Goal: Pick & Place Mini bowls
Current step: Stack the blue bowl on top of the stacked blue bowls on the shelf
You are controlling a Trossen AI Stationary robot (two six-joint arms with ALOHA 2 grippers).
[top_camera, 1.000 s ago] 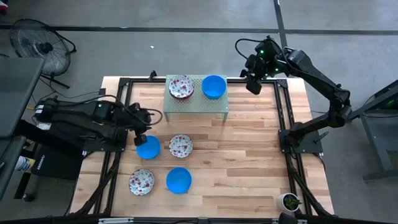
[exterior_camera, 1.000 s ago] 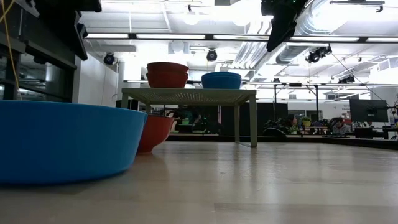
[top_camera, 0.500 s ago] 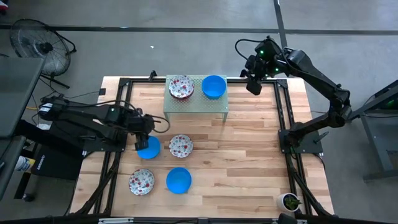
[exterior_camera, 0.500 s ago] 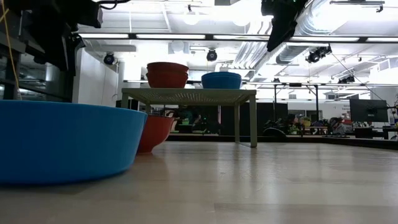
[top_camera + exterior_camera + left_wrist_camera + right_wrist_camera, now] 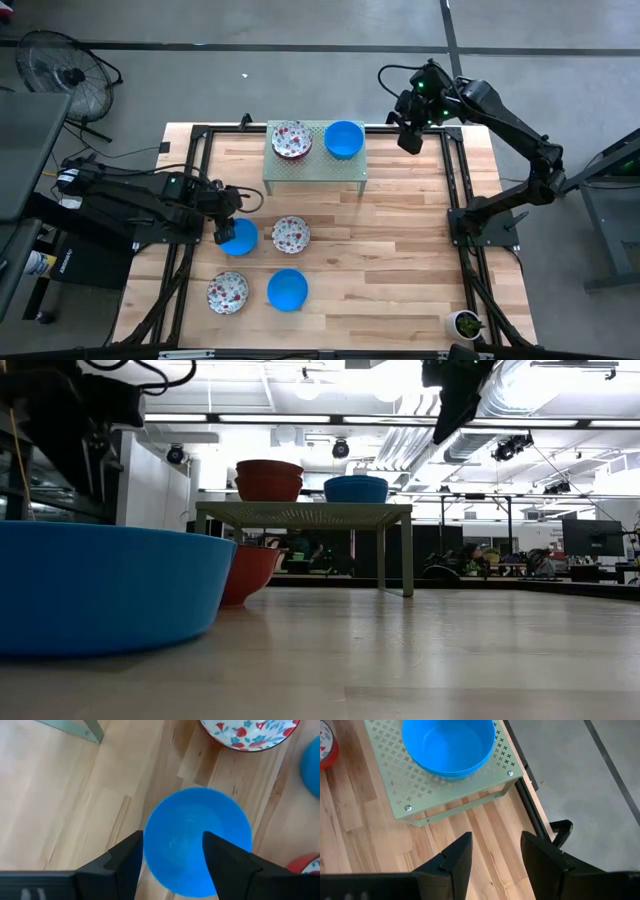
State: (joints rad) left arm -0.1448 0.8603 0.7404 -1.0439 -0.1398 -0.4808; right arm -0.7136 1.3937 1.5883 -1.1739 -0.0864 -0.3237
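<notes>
Apparently spread left gripper (image 5: 172,852) above blue bowl (image 5: 197,840), right gripper (image 5: 410,140) raised

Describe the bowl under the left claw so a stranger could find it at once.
Start at the pale green rack at the table's far edge. In front of it four bowls lie in two rows. Yours is the blue bowl in the row nearer the rack, under the open left claw; its neighbour is a floral bowl, and the other blue bowl has no claw above it.

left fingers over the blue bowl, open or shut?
Open. In the left wrist view both fingers stand apart above the blue bowl, its inside showing between them, and neither grips the rim.
</notes>
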